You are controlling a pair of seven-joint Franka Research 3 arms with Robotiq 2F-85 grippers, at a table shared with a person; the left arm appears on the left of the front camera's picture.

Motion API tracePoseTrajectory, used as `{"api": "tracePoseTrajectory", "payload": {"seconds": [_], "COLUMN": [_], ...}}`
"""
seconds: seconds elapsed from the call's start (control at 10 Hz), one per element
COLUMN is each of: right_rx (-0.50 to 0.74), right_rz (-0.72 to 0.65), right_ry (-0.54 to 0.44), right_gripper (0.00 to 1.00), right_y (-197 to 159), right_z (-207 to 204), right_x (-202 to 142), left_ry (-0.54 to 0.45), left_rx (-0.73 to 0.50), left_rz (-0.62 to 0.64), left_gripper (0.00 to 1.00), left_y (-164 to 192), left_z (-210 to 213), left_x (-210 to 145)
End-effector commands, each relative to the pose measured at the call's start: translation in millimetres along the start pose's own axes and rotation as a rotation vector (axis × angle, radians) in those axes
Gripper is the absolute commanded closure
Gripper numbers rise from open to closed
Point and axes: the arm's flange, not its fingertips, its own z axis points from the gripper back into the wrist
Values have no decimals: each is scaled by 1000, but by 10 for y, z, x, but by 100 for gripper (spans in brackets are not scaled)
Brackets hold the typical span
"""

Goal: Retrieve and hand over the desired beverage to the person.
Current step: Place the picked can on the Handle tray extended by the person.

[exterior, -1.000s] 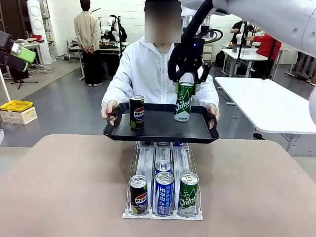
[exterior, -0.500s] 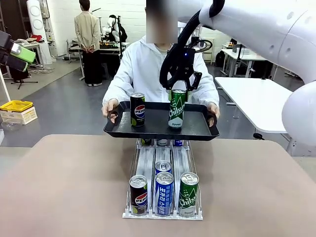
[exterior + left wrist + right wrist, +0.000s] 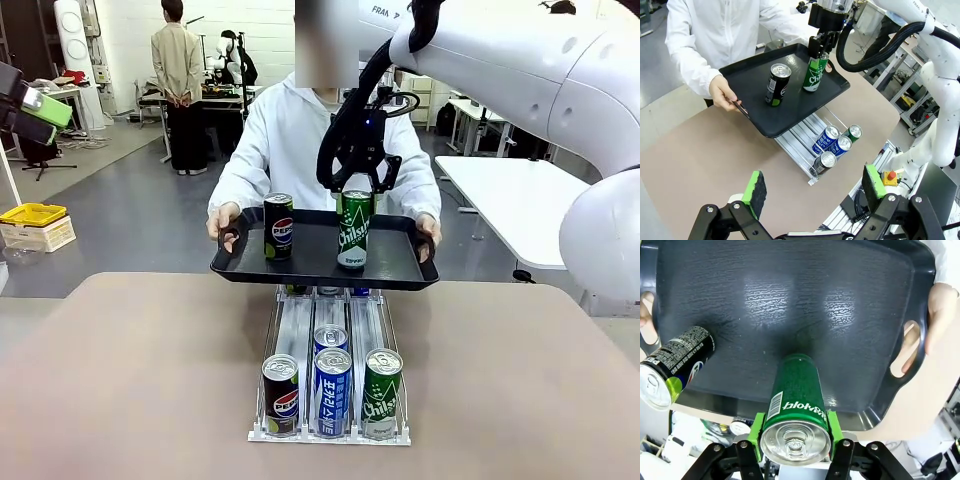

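Two cans on tray (image 3: 400, 262): Pepsi (image 3: 278, 227), Chilsung (image 3: 353, 229) (right gripper (image 3: 357, 186) pads touching it).

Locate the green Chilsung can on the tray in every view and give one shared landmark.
Front view: green can right of centre on the tray.
Left wrist view: upper middle, under the right gripper.
Right wrist view: bottom centre, seen from above.
Shared landmark: the black Pepsi can on the black tray.

"Chilsung" on green can (image 3: 354, 229); "PEPSI" on black can (image 3: 278, 227).
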Motion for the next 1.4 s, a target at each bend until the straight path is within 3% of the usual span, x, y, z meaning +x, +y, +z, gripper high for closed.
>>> {"api": "tracePoseTrajectory", "payload": {"seconds": [0.0, 0.1, 0.2, 0.3, 0.4, 0.7, 1.0, 1.3], "right_rx": [-33, -36, -37, -38, -38, -32, -37, -17], "right_rz": [27, 28, 26, 26, 26, 21, -62, -52], "right_ry": [-13, -15, -15, -14, -10, -24, -112, -144], "right_gripper": [23, 23, 4, 20, 0, 0, 0, 0], "right_y": [53, 61, 69, 72, 72, 44, -183, -534], "right_z": [184, 191, 195, 196, 205, 290, 675, 625], "right_x": [127, 111, 108, 106, 107, -3, -785, -1725], "left_ry": [-9, -9, -9, -9, -9, -9, -9, -9], "left_rx": [-21, -21, -21, -21, -21, -21, -21, -21], "left_rz": [-8, -8, -8, -8, -8, -8, -8, -8], "left_gripper": [0, 0, 0, 0, 0, 0, 0, 0], "left_y": [9, 9, 9, 9, 9, 9, 9, 9], "left_z": [0, 0, 0, 0, 0, 0, 0, 0], "left_x": [8, 8, 8, 8, 8, 8, 8, 8]}}
